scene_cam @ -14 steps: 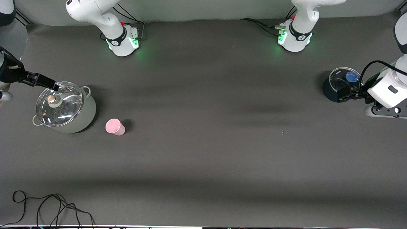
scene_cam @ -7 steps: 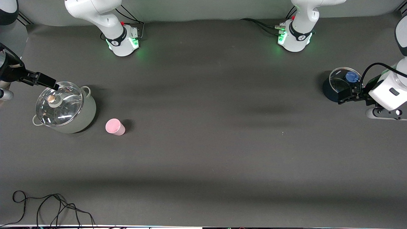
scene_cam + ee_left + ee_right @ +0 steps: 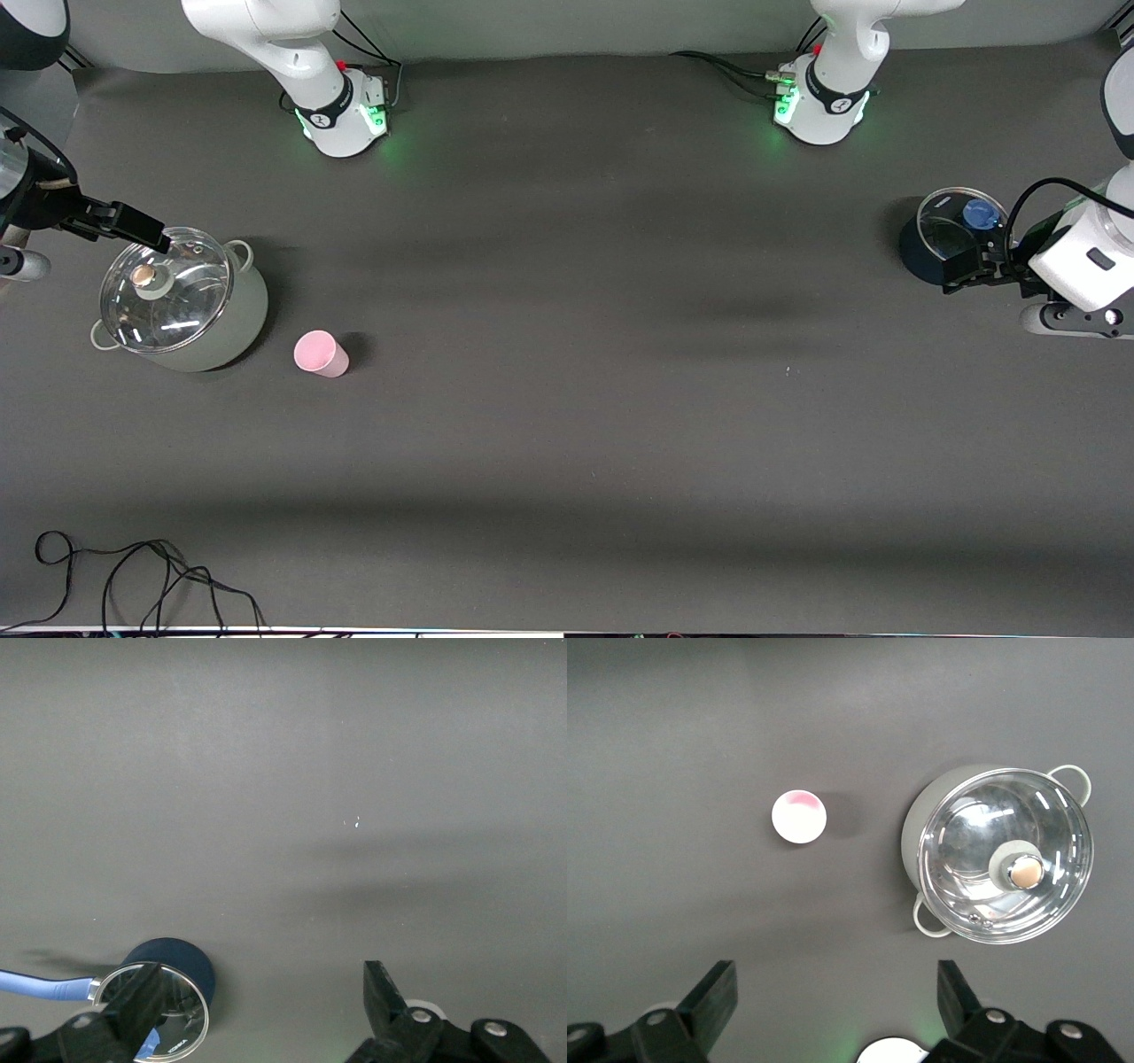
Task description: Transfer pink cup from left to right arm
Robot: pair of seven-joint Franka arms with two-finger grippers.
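Two end effectors, both empty. Right end effector (image 3: pixel 834 967): fingers spread wide with nothing between them, up in the air above the pot and cup at the right arm's end of the counter (image 3: pixel 567 443). Left end effector (image 3: pixel 263 967): fingers equally wide, holding nothing, over the counter beside the dark blue pot (image 3: pixel 921 252) at the left arm's end.

Writing: one small mark on the dark pot's glass lid (image 3: pixel 182 1028) in the left wrist view, too small to read.

Pink cup (image 3: pixel 319 353): mid-height in the front view, toward the right arm's end. It stands upright, mouth up, on the counter just beside the grey-green pot (image 3: pixel 235 328) but not touching, a bit nearer the front camera. No end effector touches it.

Room: the whole middle of the counter is bare dark grey matte cloth. Loose black cable (image 3: pixel 133 576) lies at the bottom edge of the frame, at the right arm's end, well apart from the cup.

Shapes and materials:
- cup: smooth, tapered, no handle
- grey-green pot: two loop handles, domed glass lid (image 3: pixel 1005 855) with a round metal knob (image 3: pixel 1025 871)
- dark blue pot: round, glass lid with a blue knob (image 3: pixel 979 213)
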